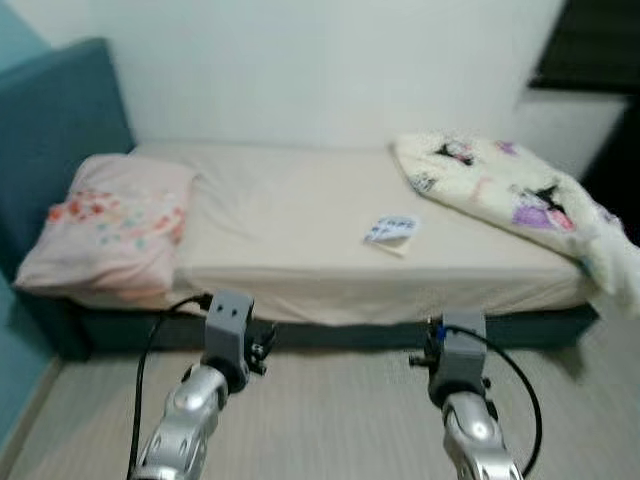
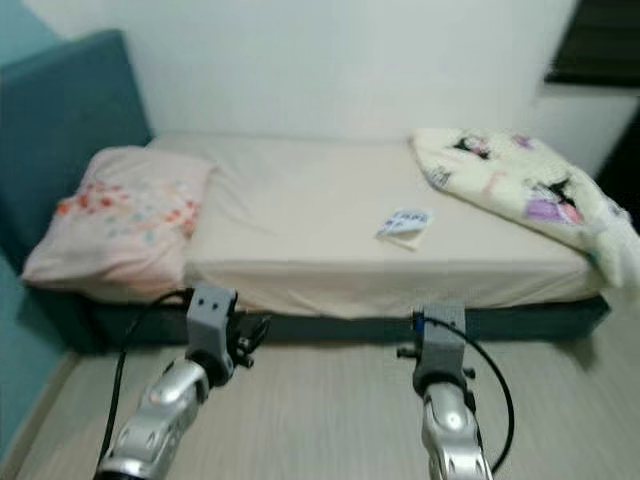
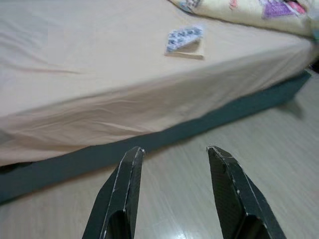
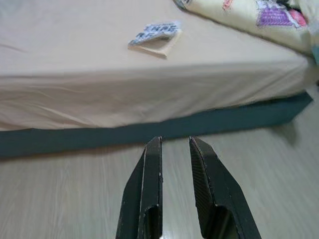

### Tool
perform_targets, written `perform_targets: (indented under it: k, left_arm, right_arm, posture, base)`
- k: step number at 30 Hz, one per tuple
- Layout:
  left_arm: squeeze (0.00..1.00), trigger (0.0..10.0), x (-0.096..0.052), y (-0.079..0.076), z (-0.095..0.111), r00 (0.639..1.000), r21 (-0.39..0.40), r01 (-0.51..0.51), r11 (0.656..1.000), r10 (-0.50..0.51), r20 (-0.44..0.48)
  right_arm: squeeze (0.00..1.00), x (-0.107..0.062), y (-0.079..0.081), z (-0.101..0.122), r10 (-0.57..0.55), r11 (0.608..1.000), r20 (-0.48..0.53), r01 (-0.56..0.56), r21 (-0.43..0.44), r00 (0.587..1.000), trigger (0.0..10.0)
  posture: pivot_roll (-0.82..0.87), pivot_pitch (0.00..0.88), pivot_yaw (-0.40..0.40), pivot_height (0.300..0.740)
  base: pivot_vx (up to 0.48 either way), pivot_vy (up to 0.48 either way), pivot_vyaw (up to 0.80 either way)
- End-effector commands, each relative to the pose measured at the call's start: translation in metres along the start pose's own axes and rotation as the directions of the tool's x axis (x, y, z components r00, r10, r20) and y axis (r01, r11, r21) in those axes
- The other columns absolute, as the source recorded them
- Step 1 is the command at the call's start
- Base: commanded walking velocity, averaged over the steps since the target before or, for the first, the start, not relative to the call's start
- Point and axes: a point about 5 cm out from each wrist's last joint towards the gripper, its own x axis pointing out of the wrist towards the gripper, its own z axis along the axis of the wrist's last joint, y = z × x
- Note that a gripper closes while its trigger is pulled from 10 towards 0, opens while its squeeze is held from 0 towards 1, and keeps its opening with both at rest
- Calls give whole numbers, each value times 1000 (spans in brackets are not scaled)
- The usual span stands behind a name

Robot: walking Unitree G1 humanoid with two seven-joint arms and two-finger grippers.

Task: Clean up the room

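Bed (image 1: 300,240) beyond both empty, parted grippers (image 3: 174,154).

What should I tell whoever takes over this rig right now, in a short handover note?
Left claw: open, empty, above the floor before the bed.
Right claw: slightly open, empty, also short of the bed.
On the bed: pink pillow at the robot's left, small booklet mid-sheet, patterned blanket bunched at the right and hanging off the corner.
Done: nothing visibly.
Left: collect the booklet, tidy the blanket.

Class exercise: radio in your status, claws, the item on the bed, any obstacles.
Left claw open, right claw slightly open, both empty above floor. Booklet lies on bed. Nothing between.
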Motion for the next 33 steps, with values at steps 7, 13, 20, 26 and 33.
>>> perform_targets:
  k: [7, 13, 20, 26, 33]
  left_arm:
    - [0, 10000, 1, -4, 1, 1000, -10, 16, 1000, -16, 16]
    - [0, 10000, 3, -1, 5, 999, -3, -9, 1000, 9, 40]
    - [0, 10000, 3, -3, 10, 997, -15, 6, 1000, -5, 77]
    - [0, 10000, 3, -4, 12, 996, -21, 10, 1000, -8, 88]
    - [0, 10000, 3, -6, 12, 996, -23, 18, 1000, -16, 93]
  right_arm:
    - [0, 0, -6, 4, -29, 1000, 19, 29, 8, 999, 10000]
    - [0, -1, -4, 12, -6, 1000, 65, 6, 2, 998, 10000]
    - [0, -1, 0, 17, 23, 1000, 91, -21, -15, 996, 10000]
    - [0, -1, 2, 18, 32, 999, 92, -30, -19, 995, 10000]
    - [0, -2, 2, 17, 29, 999, 88, -27, -20, 996, 10000]
  posture:
    - [-6, 0, -31, 740]
    - [-7, 0, -34, 740]
    - [-9, 0, -38, 740]
    - [-9, 0, -40, 740]
    - [-8, 0, -37, 740]
  base:
    - [0, 0, -800]
    - [0, 0, -706]
    - [80, 0, 0]
    - [364, 0, 0]
    - [368, 0, 0]
